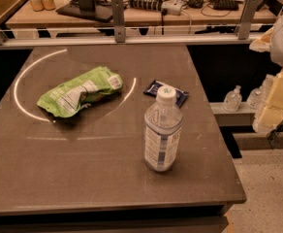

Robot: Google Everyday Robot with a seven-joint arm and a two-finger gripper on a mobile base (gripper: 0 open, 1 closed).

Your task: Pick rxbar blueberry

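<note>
Dark grey tabletop [107,178] fills most of our view, with a thin curved line of reflected light across its left half. We see the rxbar blueberry [152,87] lying flat toward the far right of the table, a small navy wrapper with white patches. Just in front of it stands a clear water bottle [163,135], upright, whose white cap hides the middle of the bar from us. To the bar's left, near but apart, lies a crumpled light-green snack bag [81,97] with its label side up. Beyond the table runs a metal rail [132,38], and behind it a wooden desk [132,17] carries cables and a monitor stand [86,6]. At the right edge, off the table and well apart from the bar, we make out the cream-coloured gripper [273,106] on the robot's arm; we cannot tell whether it is open or closed.
</note>
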